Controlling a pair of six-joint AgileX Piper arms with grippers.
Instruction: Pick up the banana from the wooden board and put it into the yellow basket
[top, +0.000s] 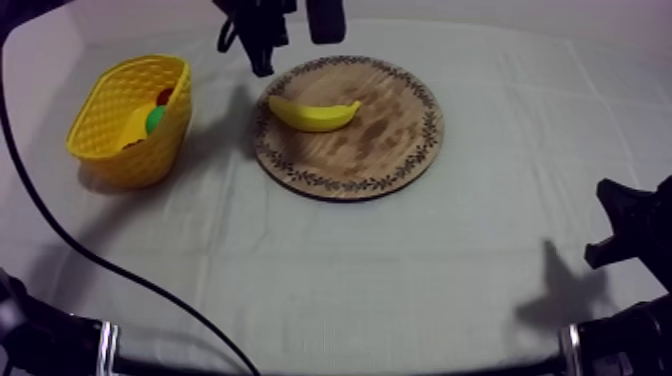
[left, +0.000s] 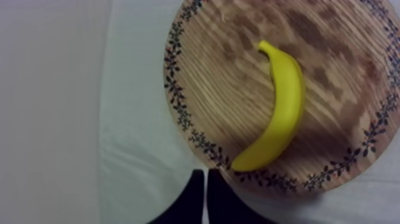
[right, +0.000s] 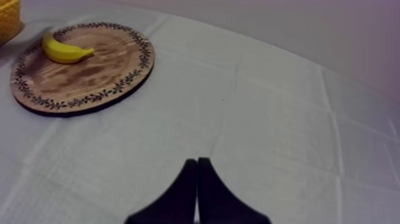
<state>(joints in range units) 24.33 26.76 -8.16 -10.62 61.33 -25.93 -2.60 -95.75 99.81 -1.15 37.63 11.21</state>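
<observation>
Grained wooden board (left: 226, 77); glossy smooth banana (left: 284, 107); creased cloth (right: 268, 119).

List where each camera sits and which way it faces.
Top view: above the table, slanting down on wooden board, banana, yellow basket; left hand by the board's far edge, right hand low right.
Left wrist view: behind the left hand, straight down at the banana; hand shut.
Right wrist view: low, across the table toward the board; hand shut.
All share board and banana.

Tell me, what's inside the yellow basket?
Inside the yellow basket something green and something red peek out. The basket's wall hides the rest, so their kinds cannot be told.
</observation>
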